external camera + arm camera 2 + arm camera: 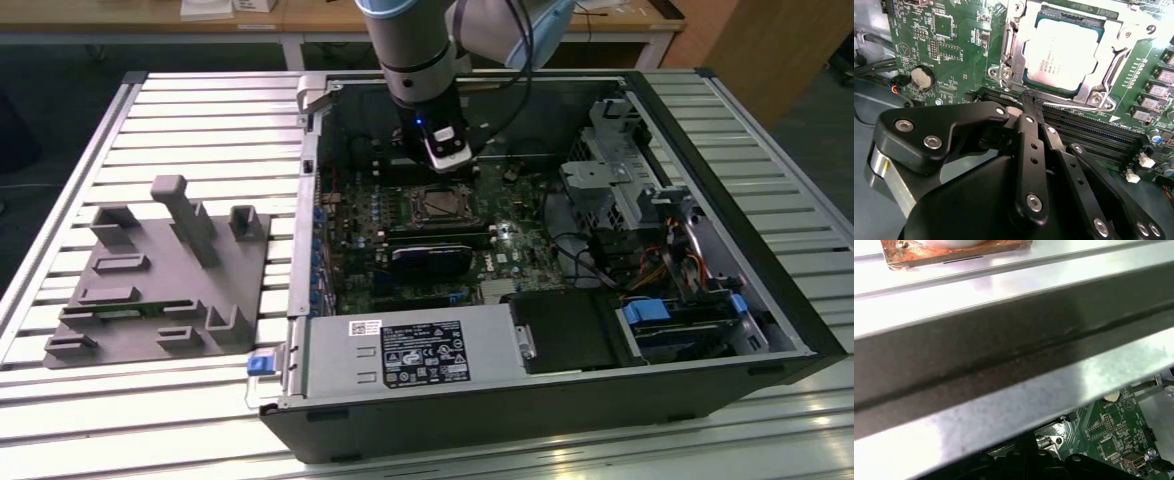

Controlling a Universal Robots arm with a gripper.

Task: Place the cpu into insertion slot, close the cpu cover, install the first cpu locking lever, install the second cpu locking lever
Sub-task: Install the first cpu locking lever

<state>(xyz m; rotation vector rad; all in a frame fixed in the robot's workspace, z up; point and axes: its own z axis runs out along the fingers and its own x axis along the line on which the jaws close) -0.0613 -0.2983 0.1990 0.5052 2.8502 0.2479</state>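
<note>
Faint print on the cpu [1066,52], black label [424,352] on power supply [334,362], neither legible

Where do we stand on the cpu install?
Done: the cpu sits in the slot with the cover down over it. In hand: the claw, shut, is at the slot's edge by a lever. Left: I can't tell whether either lever is latched.

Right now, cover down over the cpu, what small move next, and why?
Probably nudge the gripper down onto the locking lever beside the memory slots: the cpu lies under the closed cpu cover, and the shut gripper's tip sits at that lever.
</note>
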